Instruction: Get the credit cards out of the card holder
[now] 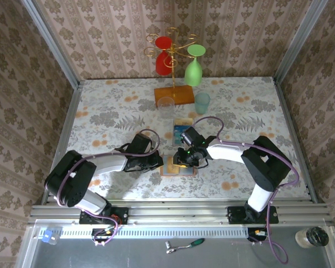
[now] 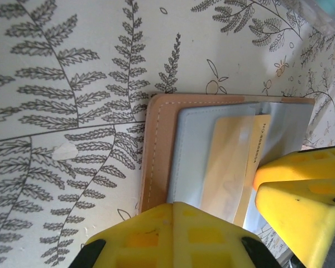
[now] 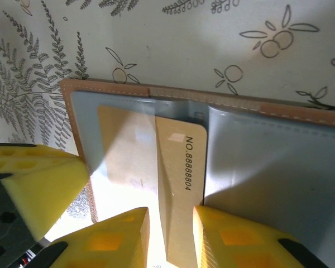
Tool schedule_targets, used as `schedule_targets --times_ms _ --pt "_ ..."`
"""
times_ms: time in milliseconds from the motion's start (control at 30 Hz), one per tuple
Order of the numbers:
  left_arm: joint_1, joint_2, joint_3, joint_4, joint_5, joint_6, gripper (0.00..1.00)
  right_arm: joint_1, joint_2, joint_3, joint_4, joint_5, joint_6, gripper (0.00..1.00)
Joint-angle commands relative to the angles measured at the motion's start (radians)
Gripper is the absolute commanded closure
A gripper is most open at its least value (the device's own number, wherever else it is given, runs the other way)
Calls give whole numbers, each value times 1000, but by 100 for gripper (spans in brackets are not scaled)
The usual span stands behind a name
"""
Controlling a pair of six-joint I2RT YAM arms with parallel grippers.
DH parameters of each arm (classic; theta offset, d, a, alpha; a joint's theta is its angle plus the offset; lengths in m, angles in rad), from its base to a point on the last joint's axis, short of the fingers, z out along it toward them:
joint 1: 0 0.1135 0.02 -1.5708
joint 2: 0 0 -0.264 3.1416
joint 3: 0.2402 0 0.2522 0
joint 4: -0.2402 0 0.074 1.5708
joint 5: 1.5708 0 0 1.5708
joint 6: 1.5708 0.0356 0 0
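The wallet [image 2: 156, 156] lies open and flat on the table [image 1: 111, 111], at about 6 o'clock from the table's middle in the overhead view. The left pincer [image 2: 173, 223] comes at it from 9 o'clock. It is clenched, with its tips resting on the wallet's edge and nothing visibly caught between them. The right pincer [image 3: 170, 234] reaches in from about 2 o'clock with its jaws part-way apart. A tan card [image 3: 181, 162] stamped with a number sticks half out of a clear pocket. Its bare strip runs through the gap, with one of the fingers [image 3: 120, 240] at either side, close against the strip. Whether they truly pinch the card or only press down beside it cannot be told. At 12 o'clock from the wallet, just beyond the right pincer, a clear plastic container with blue-green contents lies on the table. Further toward 12 o'clock stand a clear glass [image 1: 166, 106], a teal cup [image 1: 202, 102] and a wooden rack [image 1: 174, 92].
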Motion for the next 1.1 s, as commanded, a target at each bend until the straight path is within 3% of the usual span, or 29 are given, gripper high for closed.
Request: schedule_targets --times_ms 0,533,1067 --pt "-2 -29 33 -46 -5 15 95 5 -23 21 -46 32 -19 73" --pt "-41 21 127 -82 16 42 96 5 -89 -12 -37 59 -17 72" --pt "-85 85 108 -104 -56 40 98 5 -43 -10 -36 47 -21 69"
